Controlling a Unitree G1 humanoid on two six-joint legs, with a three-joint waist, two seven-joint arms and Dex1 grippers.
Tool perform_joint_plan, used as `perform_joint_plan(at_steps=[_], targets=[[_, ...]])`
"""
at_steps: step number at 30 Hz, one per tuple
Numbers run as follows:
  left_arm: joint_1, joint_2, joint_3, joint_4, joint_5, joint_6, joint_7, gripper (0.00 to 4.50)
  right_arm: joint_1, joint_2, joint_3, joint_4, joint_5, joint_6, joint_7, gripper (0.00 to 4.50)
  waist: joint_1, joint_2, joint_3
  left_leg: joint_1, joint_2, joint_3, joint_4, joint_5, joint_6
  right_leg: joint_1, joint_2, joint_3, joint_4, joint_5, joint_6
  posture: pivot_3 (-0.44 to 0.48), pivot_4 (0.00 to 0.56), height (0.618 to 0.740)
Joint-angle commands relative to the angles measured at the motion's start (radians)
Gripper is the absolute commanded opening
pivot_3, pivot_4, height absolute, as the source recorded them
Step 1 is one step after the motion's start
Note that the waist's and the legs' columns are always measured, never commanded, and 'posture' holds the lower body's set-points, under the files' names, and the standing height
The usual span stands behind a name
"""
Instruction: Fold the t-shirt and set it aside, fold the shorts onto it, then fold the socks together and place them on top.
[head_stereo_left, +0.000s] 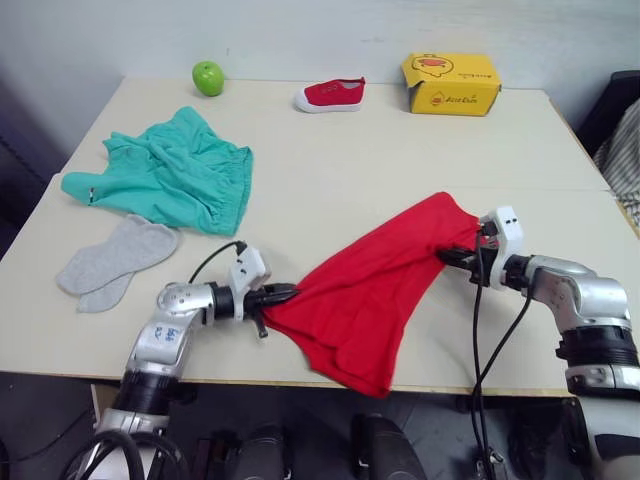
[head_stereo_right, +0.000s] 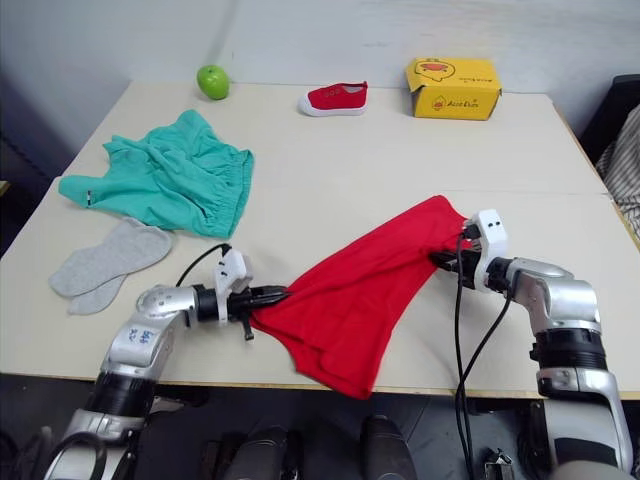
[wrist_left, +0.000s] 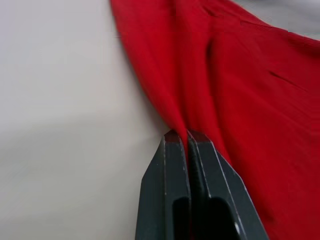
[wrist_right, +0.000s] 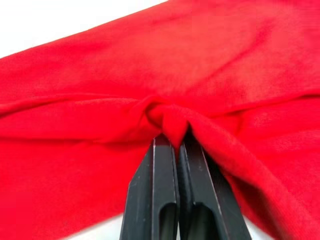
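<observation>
1 t-shirt (head_stereo_left: 370, 290) stretched between 2 pincers at the near edge of the counter (head_stereo_left: 340, 170).

Left pincer (head_stereo_left: 283, 293) is clenched on 1 corner of the red cloth; right pincer (head_stereo_left: 452, 256) is clenched on a gathered fold at the opposite end, and the wrist views show each pair of fingers pressed together with cloth pinched between. The t-shirt sags between them, its lowest fold hanging past the counter's front edge. Count of other task items: 1 shorts (head_stereo_left: 165, 175), crumpled at the left side of the counter; 2 socks (head_stereo_left: 112, 262), overlapping, just in front of the shorts. Far edge: 1 green apple (head_stereo_left: 208, 77), 1 red shoe (head_stereo_left: 330, 95), 1 yellow box (head_stereo_left: 451, 84), all well apart from the garments.
</observation>
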Motion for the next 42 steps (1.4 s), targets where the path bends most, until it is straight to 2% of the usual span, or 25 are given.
perform_joint_plan(at_steps=[1, 4, 6, 9, 12, 16, 18, 22, 25, 27, 30, 34, 35, 38, 42], targets=[[0.056, -0.030, 0.016, -0.131, -0.024, 0.087, 0.110, 0.02, -0.111, 0.003, 0.034, 0.194, -0.093, -0.154, 0.016, 0.00, 0.000, 0.000, 0.000, 0.000, 0.000, 0.000, 0.000, 0.000, 0.000, 0.000, 0.000, 0.000, 0.000, 0.000, 0.000, 0.000, 0.150, 0.740], [0.078, -0.033, 0.016, -0.172, -0.040, 0.126, 0.143, 0.02, -0.162, 0.001, 0.044, 0.284, -0.116, -0.187, 0.057, 0.00, 0.002, 0.000, 0.000, 0.000, 0.001, -0.001, 0.000, 0.000, 0.000, 0.000, -0.001, 0.000, 0.001, 0.001, -0.001, 0.000, 0.150, 0.740], [0.073, -0.027, 0.018, -0.176, -0.064, 0.140, 0.137, 0.48, -0.148, -0.030, 0.073, 0.239, -0.104, -0.126, 0.196, 0.42, 0.003, 0.000, 0.000, 0.000, 0.001, -0.001, 0.000, 0.000, -0.001, 0.000, -0.001, 0.000, 0.001, 0.001, -0.001, 0.000, 0.150, 0.740], [0.008, -0.007, 0.049, -0.141, -0.111, 0.130, 0.104, 1.28, -0.091, -0.069, 0.051, 0.131, -0.078, -0.068, 0.228, 1.31, 0.006, 0.000, 0.000, -0.001, 0.001, -0.001, 0.000, 0.000, -0.001, 0.000, -0.001, -0.001, 0.000, 0.001, -0.001, 0.000, 0.150, 0.740], [-0.121, 0.026, 0.057, -0.016, -0.136, 0.129, 0.050, 2.28, 0.043, -0.120, 0.025, -0.086, -0.020, 0.049, 0.270, 2.38, 0.021, 0.000, 0.000, -0.002, 0.001, -0.002, 0.000, 0.000, -0.001, 0.000, -0.001, -0.003, -0.001, 0.001, -0.001, 0.000, 0.150, 0.740], [-0.333, 0.043, -0.037, 0.229, -0.081, 0.142, -0.020, 3.55, 0.271, -0.147, -0.067, -0.434, 0.122, 0.271, 0.242, 3.77, 0.031, 0.001, 0.000, -0.002, 0.000, -0.003, 0.000, 0.000, -0.001, 0.001, 0.001, -0.004, 0.000, 0.001, -0.001, 0.000, 0.150, 0.740], [-0.433, 0.011, -0.086, 0.359, -0.043, 0.076, -0.050, 3.58, 0.384, -0.158, -0.093, -0.596, 0.197, 0.373, 0.240, 4.47, 0.042, 0.001, 0.000, -0.002, -0.001, -0.003, 0.000, 0.000, -0.001, 0.001, 0.002, -0.005, 0.000, 0.001, -0.001, 0.000, 0.150, 0.740], [-0.624, -0.103, -0.127, 0.673, 0.021, -0.090, -0.052, 3.58, 0.527, -0.104, -0.147, -0.798, 0.280, 0.489, 0.130, 4.47, 0.052, 0.000, -0.001, -0.003, -0.002, -0.003, 0.001, -0.001, 0.001, 0.001, 0.002, -0.006, -0.002, 0.001, -0.001, 0.000, 0.150, 0.740], [-0.784, -0.215, -0.127, 1.005, 0.080, -0.249, 0.013, 3.58, 0.618, -0.073, -0.144, -0.937, 0.341, 0.566, 0.075, 4.47, 0.054, -0.002, 0.000, -0.003, -0.002, -0.002, 0.001, -0.001, 0.001, 0.001, 0.002, -0.007, -0.005, 0.002, 0.000, 0.000, 0.150, 0.740], [-0.844, -0.256, -0.123, 1.148, 0.115, -0.325, 0.046, 3.58, 0.654, -0.071, -0.132, -0.993, 0.368, 0.600, 0.050, 4.47, 0.053, -0.002, 0.000, -0.003, -0.003, -0.002, 0.001, -0.001, 0.001, 0.001, 0.002, -0.007, -0.006, 0.002, 0.000, 0.000, 0.150, 0.740], [-0.892, -0.286, -0.116, 1.269, 0.149, -0.381, 0.057, 3.58, 0.670, -0.045, -0.127, -1.025, 0.384, 0.606, -0.003, 4.47, 0.046, -0.002, -0.001, -0.003, -0.001, -0.001, 0.000, -0.001, 0.001, 0.001, 0.003, -0.007, -0.005, 0.002, 0.000, 0.000, 0.150, 0.740], [-0.914, -0.323, -0.123, 1.341, 0.193, -0.400, 0.057, 3.58, 0.682, 0.006, -0.109, -1.038, 0.390, 0.592, -0.065, 4.47, 0.046, -0.005, -0.002, -0.003, 0.000, -0.002, 0.001, -0.001, 0.000, 0.001, 0.004, -0.009, -0.005, 0.002, 0.000, 0.000, 0.150, 0.740], [-0.917, -0.333, -0.120, 1.353, 0.198, -0.386, 0.057, 3.58, 0.688, 0.015, -0.103, -1.043, 0.391, 0.585, -0.074, 4.30, 0.046, -0.005, -0.002, -0.002, 0.000, -0.002, 0.001, -0.001, 0.000, 0.001, 0.004, -0.009, -0.005, 0.002, 0.000, 0.000, 0.150, 0.740], [-0.923, -0.352, -0.096, 1.370, 0.196, -0.367, 0.046, 2.97, 0.693, 0.026, -0.093, -1.053, 0.410, 0.587, -0.080, 3.55, 0.049, -0.006, -0.002, -0.002, -0.001, -0.002, 0.001, -0.001, 0.001, 0.001, 0.002, -0.009, -0.005, 0.002, 0.000, 0.000, 0.150, 0.740], [-0.926, -0.380, -0.063, 1.372, 0.189, -0.357, 0.035, 1.70, 0.694, 0.030, -0.078, -1.037, 0.391, 0.547, -0.098, 2.12, 0.052, -0.006, -0.002, -0.002, -0.001, -0.002, 0.001, -0.001, 0.001, 0.001, 0.003, -0.010, -0.002, 0.002, 0.000, 0.000, 0.150, 0.740]])
